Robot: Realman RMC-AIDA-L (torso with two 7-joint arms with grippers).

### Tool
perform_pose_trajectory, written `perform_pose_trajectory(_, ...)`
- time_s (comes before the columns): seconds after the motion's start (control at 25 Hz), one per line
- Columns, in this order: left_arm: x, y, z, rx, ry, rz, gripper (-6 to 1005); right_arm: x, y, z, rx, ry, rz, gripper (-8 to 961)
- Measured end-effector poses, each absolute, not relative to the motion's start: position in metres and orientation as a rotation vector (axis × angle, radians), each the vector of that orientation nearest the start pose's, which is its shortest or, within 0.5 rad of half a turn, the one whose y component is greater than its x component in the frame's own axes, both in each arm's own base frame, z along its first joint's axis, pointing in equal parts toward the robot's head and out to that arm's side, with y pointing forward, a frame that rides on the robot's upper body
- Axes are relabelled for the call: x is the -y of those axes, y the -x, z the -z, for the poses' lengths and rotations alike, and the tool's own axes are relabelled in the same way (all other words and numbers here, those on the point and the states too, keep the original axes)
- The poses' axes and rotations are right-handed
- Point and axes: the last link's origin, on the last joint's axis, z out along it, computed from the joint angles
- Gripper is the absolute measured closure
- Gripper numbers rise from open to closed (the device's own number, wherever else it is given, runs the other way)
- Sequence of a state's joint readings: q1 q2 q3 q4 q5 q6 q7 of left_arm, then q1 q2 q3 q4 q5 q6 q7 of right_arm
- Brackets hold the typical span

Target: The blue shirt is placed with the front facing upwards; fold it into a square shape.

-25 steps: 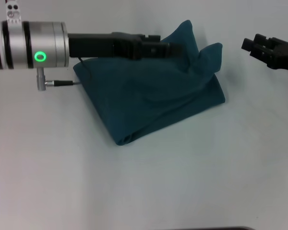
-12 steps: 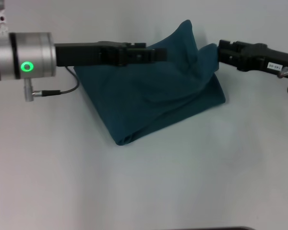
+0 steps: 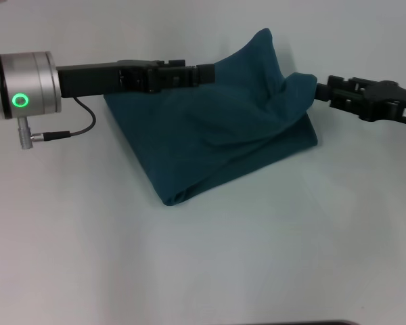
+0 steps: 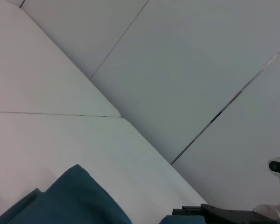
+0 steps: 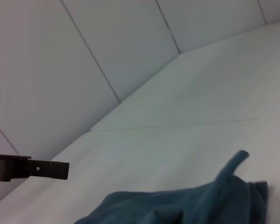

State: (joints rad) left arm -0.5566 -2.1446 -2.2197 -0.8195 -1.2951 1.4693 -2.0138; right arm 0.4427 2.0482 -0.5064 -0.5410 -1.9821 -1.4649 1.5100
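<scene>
Head view, from above the white table (image 3: 257, 257): we see the blue shirt (image 3: 216, 142) lying folded into a rough, skewed square at centre, slightly toward the far side, with two corners standing up at its far right edge; the taller peak rises at the far middle, the lower one leans right. Our left gripper (image 3: 203, 73) reaches in from the left, level over the shirt's far left edge, its tip against the slope of the tall peak; its fingers are fully parted. Our right gripper (image 3: 319, 91) comes in from the right and meets the lower peak, the cloth bunched at its tip; we cannot tell if the fingers pinch it. Left wrist view shows the raised teal fabric (image 4: 70, 198) against pale wall panels (image 4: 186, 60); right wrist view shows the shirt's crest with one thin point sticking up.
</scene>
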Motion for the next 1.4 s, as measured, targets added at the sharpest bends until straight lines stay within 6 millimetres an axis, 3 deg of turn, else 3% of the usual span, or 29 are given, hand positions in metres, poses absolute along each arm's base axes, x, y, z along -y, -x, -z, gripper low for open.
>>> perform_pose_trajectory(0.24, -0.352, 0.197, 0.022, 1.236, 2.658, 0.851, 66, -0.302, -0.33, -0.03, -1.174, 2.385, -0.79, 421)
perform_pose_trajectory(0.4, -0.351, 0.198, 0.022, 1.243, 2.656, 0.851, 66, -0.289, -0.325, -0.023, -1.048, 2.52, -0.739, 256)
perform_pose_trajectory(0.68, -0.35, 0.202, 0.024, 1.271, 2.639, 0.848, 66, -0.288, -0.313, -0.017, -0.866, 2.593, -0.76, 22)
perform_pose_trajectory(1.12, -0.35, 0.204, 0.026, 1.285, 2.638, 0.843, 65, -0.305, -0.301, -0.013, -0.783, 2.576, -0.767, 29)
perform_pose_trajectory(1.4, -0.35, 0.207, 0.024, 1.29, 2.632, 0.839, 65, -0.311, -0.298, -0.012, -0.796, 2.611, -0.728, 116)
